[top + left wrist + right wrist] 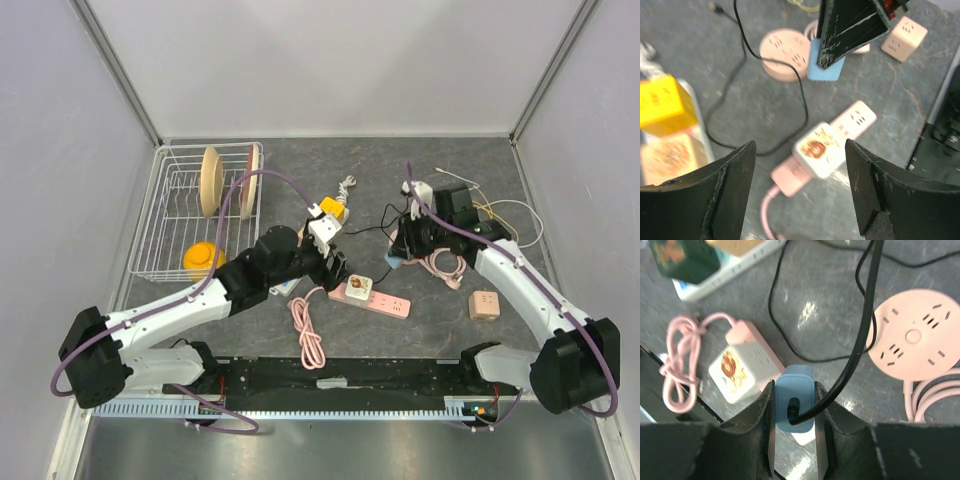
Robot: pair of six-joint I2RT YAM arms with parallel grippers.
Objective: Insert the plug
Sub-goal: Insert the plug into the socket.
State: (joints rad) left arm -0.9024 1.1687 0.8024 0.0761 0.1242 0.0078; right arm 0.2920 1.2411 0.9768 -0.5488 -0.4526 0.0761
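Two grippers are hovering over the table. The right gripper (794, 396) is closing narrowly on the blue plug (795, 385), its fingers pressing the plug's two sides, and the plug's black cable (860, 340) is trailing up and away from it. The left gripper (800, 147) is spreading wide and gripping nothing. Straight beneath its gap, the white adapter (820, 155) is sitting on the long pink power strip (856, 117), apart from both fingers. That strip is lying just beside and below the right gripper, on its left.

Both are hanging above a mottled grey table (440, 330), and pale walls (330, 60) are closing in on three sides.

Two pink strips are showing: the long one and a round pink power strip (915, 335) to the right gripper's right. One wire rack (165, 235) is standing well left of the left gripper, holding two upright discs (210, 180). One beige cube socket (484, 305) is resting to the right of the right gripper.
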